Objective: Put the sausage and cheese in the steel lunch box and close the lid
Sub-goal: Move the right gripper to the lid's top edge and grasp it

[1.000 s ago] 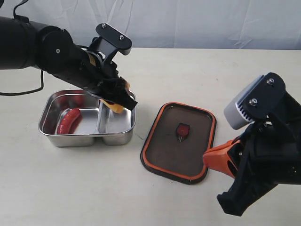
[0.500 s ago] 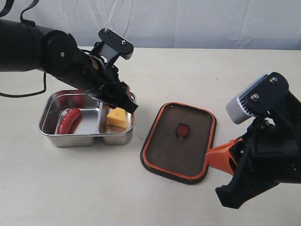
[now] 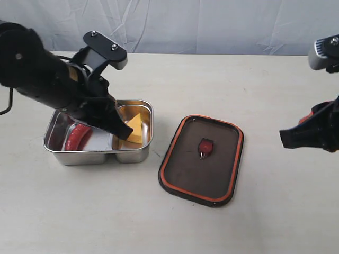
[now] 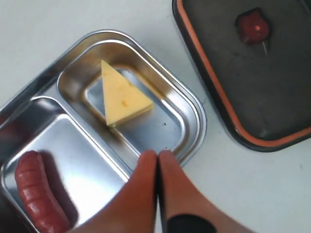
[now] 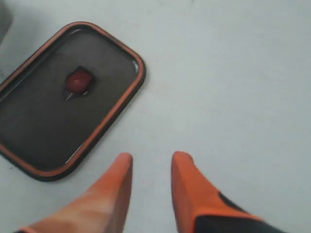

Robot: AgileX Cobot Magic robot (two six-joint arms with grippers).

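Observation:
The steel lunch box point(image 3: 139, 154) point(image 4: 194, 111) sits left of centre on the table. The dark red sausage point(image 3: 74, 138) point(image 4: 36, 194) lies in its larger compartment. The yellow cheese point(image 3: 136, 127) point(image 4: 121, 99) rests in the smaller compartment. Beside the box the dark lid point(image 3: 183, 169) point(image 4: 228, 82) point(image 5: 53, 126) with its orange rim lies flat, its red valve point(image 3: 205, 145) in the middle. My left gripper point(image 3: 126, 133) point(image 4: 158, 154) hangs above the box, shut and empty. My right gripper point(image 5: 151, 158) is open over bare table right of the lid.
A pale cloth backdrop point(image 3: 212, 26) runs along the table's far edge. The right arm point(image 3: 312, 129) is at the right border of the exterior view. Nothing else stands on the tabletop point(image 3: 159, 222).
The left gripper let the cheese drop into the smaller compartment, then shut and drew back to the left. The right arm has lifted and pulled away to the right edge.

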